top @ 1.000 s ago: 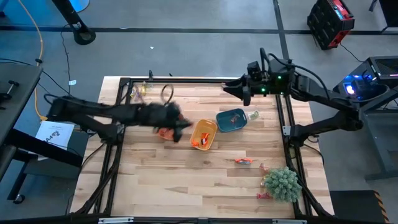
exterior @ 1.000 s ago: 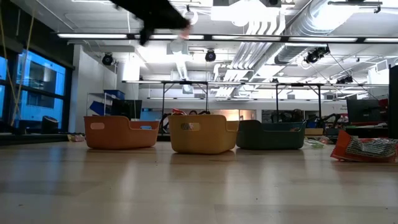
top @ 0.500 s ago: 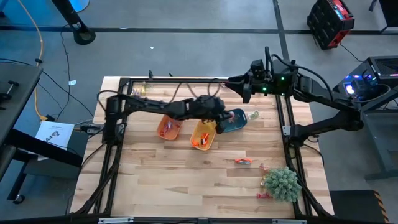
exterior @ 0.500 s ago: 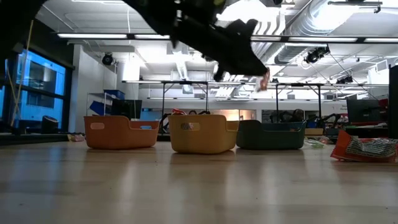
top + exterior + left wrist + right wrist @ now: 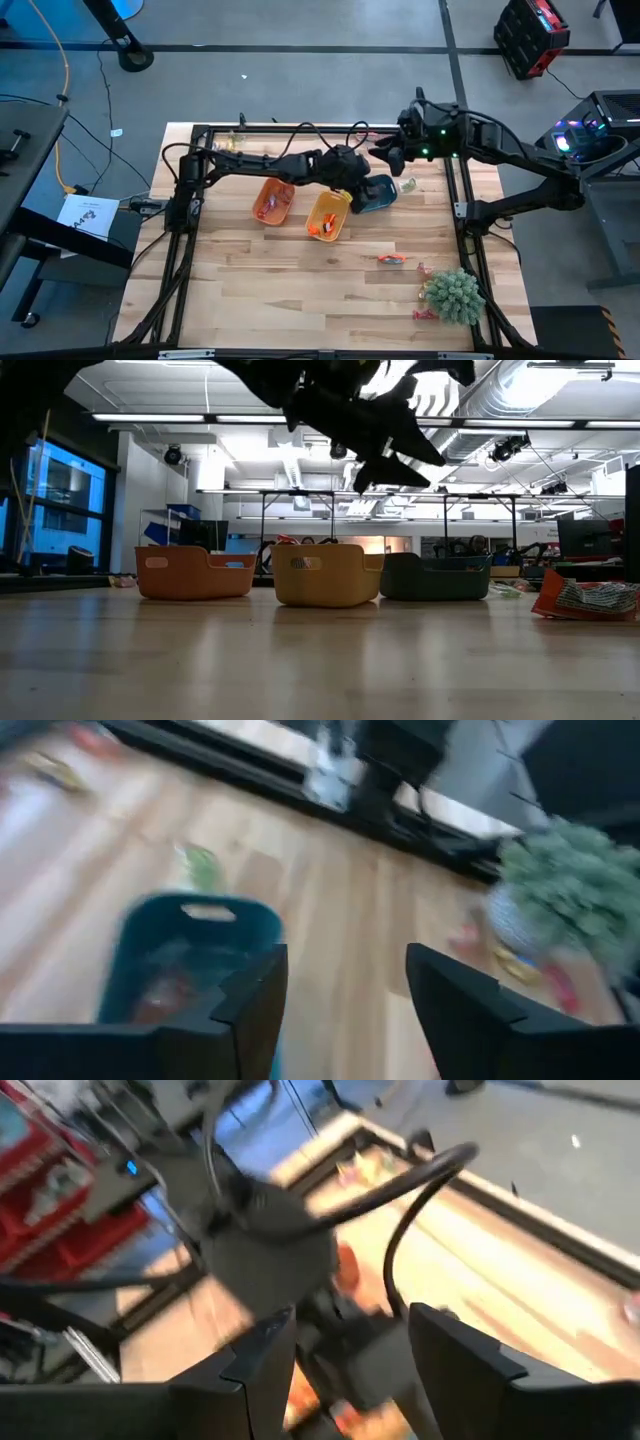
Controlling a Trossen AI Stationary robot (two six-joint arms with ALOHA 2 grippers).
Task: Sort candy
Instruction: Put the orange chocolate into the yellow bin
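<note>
Three small bins stand in a row on the wooden table: orange (image 5: 272,203), yellow-orange (image 5: 328,215) and blue (image 5: 378,194). My left gripper (image 5: 362,186) hangs open above the blue bin (image 5: 190,960), nothing between its fingers (image 5: 345,980). A red candy (image 5: 165,992) lies inside that bin. Loose candy lies on the table: an orange-red piece (image 5: 392,259), red ones (image 5: 421,271) near the plant, and a pale one (image 5: 407,185) beside the blue bin. My right gripper (image 5: 386,158) hovers open just beyond the blue bin, facing my left arm (image 5: 270,1230).
A green spiky plant (image 5: 455,295) stands at the near right corner. A black frame (image 5: 300,128) runs along the table's edges. Bare wood lies across the near half of the table (image 5: 260,290). The orange and yellow-orange bins hold candy.
My left gripper has swung toward the table's right edge, from beside the orange bin to above the blue bin. It carried a small pink candy at its fingertips half a second ago, has opened, and the candy no longer shows there.
</note>
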